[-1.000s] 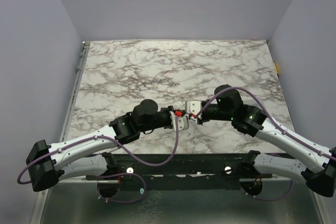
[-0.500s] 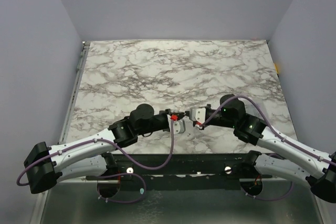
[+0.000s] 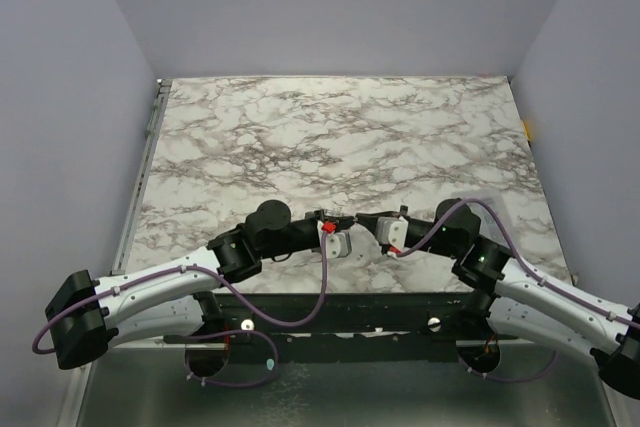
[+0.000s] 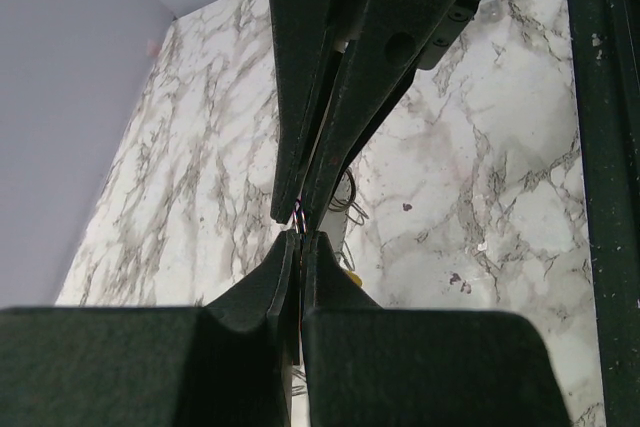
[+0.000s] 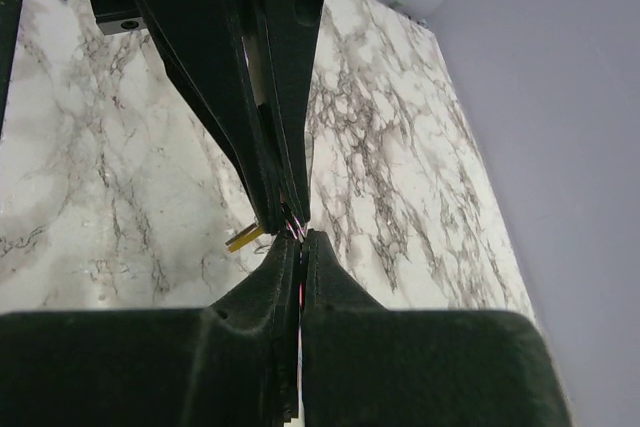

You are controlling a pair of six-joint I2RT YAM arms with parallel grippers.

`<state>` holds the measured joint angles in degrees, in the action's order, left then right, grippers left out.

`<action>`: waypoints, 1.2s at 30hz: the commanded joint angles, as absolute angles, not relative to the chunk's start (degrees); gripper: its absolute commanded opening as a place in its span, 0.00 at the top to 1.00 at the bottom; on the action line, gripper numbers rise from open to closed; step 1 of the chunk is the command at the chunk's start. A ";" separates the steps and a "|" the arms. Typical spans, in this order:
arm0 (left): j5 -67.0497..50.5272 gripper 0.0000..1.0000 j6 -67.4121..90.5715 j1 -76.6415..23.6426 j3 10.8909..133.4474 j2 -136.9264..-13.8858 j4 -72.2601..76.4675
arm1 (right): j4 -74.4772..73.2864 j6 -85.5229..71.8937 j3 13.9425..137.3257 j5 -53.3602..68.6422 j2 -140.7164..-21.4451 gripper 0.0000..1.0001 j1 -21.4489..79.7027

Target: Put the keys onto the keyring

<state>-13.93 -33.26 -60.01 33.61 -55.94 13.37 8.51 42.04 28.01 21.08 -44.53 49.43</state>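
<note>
The left gripper (image 4: 301,239) is clamped tight, its two dark fingers pressed flat together with no gap. The right gripper (image 5: 302,242) is clamped just the same. The two meet nose to nose, tip touching tip, well above the near part of the marble table (image 3: 330,137). A few fine reddish and pale strands show right at the point where the tips join. I cannot tell which pair of fingers is pinching them. The key (image 5: 243,239), a tiny yellow sliver, pokes out sideways just beside the joined tips, close against the left fingers. A thin grey loop of the keyring (image 4: 346,203) shows just behind the right fingers, mostly hidden by them. Both arms reach inward from the near edge.
</note>
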 commanded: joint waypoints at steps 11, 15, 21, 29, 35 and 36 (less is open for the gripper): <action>-19.80 1.00 -32.68 -60.91 32.91 -56.91 19.78 | 17.27 40.69 21.14 18.62 -38.44 0.99 50.35; -20.39 1.00 -32.26 -60.91 32.86 -57.37 20.20 | 16.08 40.94 21.17 17.95 -37.19 1.00 50.36; -19.69 0.93 -32.21 -60.91 32.61 -57.61 20.54 | 17.62 40.78 20.92 18.01 -37.48 0.99 50.45; -19.11 0.76 -32.26 -60.91 32.19 -57.80 21.17 | 18.68 40.78 20.40 17.37 -37.09 0.99 50.45; -18.36 0.68 -32.52 -60.90 31.84 -57.62 21.44 | 19.33 41.31 20.30 16.16 -36.83 1.00 50.45; -18.04 0.66 -32.59 -60.91 31.70 -57.47 21.46 | 19.42 41.49 20.30 15.94 -36.75 0.99 50.45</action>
